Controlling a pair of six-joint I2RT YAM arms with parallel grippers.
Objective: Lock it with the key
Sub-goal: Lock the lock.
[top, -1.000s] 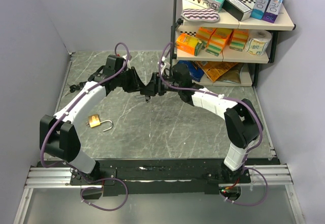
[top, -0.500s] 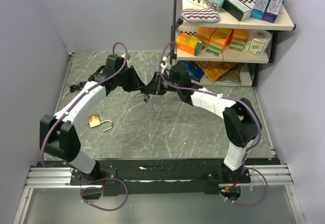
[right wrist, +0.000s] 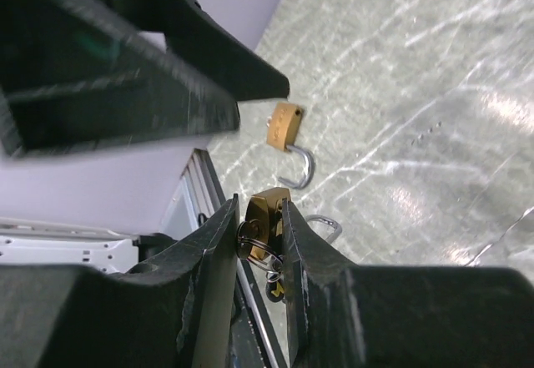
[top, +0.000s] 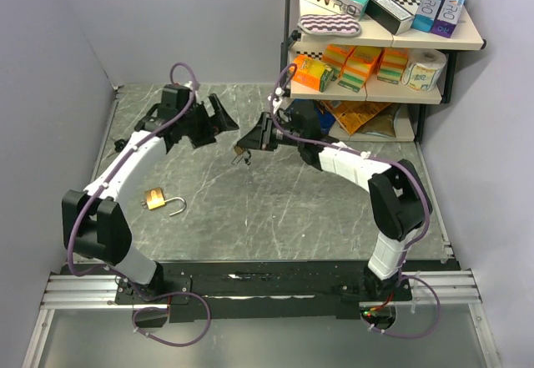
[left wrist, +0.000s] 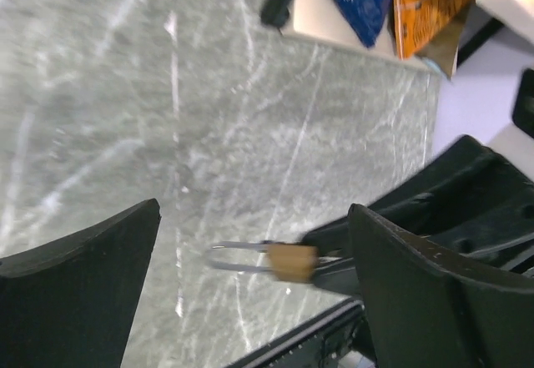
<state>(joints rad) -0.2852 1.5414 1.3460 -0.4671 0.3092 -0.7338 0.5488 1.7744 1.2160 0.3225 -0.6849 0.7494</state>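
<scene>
Jaws of the left gripper (top: pixel 225 115) stand released and empty, well beyond the padlock (top: pixel 155 199), which lies on the tabletop (top: pixel 275 209) with its shackle swung open. The right gripper (top: pixel 247 143) has its jaws clenched on what looks like a second small brass padlock, held in the air well to the first one's right. The step in hand appears to be passing the second padlock from the left gripper to the right. Next, the left gripper probably comes back to the padlock that the right one holds up.

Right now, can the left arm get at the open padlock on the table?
Probably yes: the left gripper is open and empty, the padlock lies uncovered beside that arm, and the right gripper, shut on the other padlock, hangs clear.
</scene>
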